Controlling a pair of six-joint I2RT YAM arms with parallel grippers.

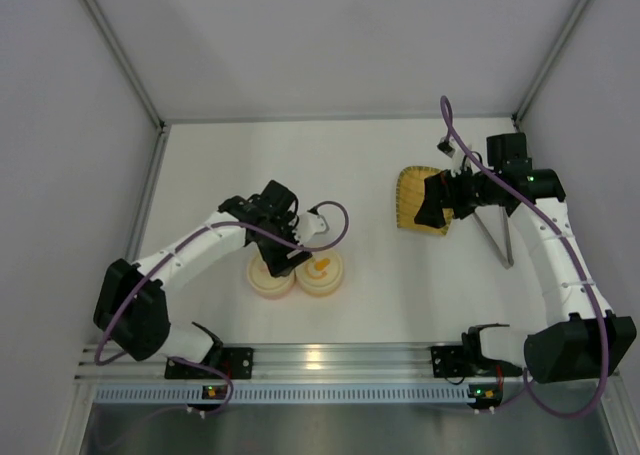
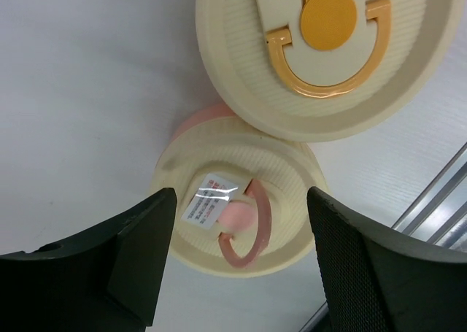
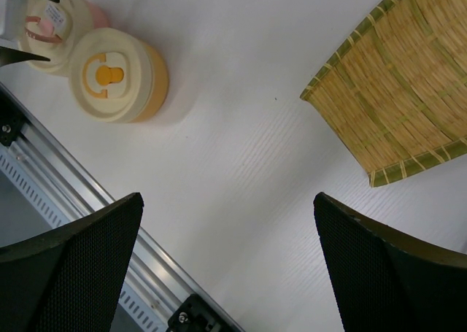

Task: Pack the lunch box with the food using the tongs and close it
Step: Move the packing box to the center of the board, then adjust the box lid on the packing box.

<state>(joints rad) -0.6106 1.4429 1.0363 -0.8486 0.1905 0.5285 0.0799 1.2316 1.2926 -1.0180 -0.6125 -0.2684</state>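
- Judged step: lid work on the pink-handled lunch box [image 2: 284, 193], directly under the left gripper [image 2: 242, 198].
- Left fingers [image 2: 139, 252] spread wide on either side of the lid, nothing clamped.
- Impossible to tell from the wrist view whether a pad touches the lid rim; check this before any squeeze or lift.
- Centre over the pink ring handle, midway between the fingers, to load both sides of the rim evenly.
- Mind the orange-handled lunch box [image 2: 328, 62], close beyond the fingertips; move straight up or down, never sideways toward it.
- Right gripper [image 3: 228, 201]: also wide apart, empty, hanging over bare table [image 3: 241, 91], with the woven tray [image 3: 394, 91] just ahead and off to one side.
- Tongs [image 1: 508, 253]: flat on the table behind the right gripper, beside its forearm, not picked up.
- No food visible in any view; perhaps already inside a box, perhaps hidden, so do not assume.
- Before counting the box closed, look for a lid sitting flat all around.
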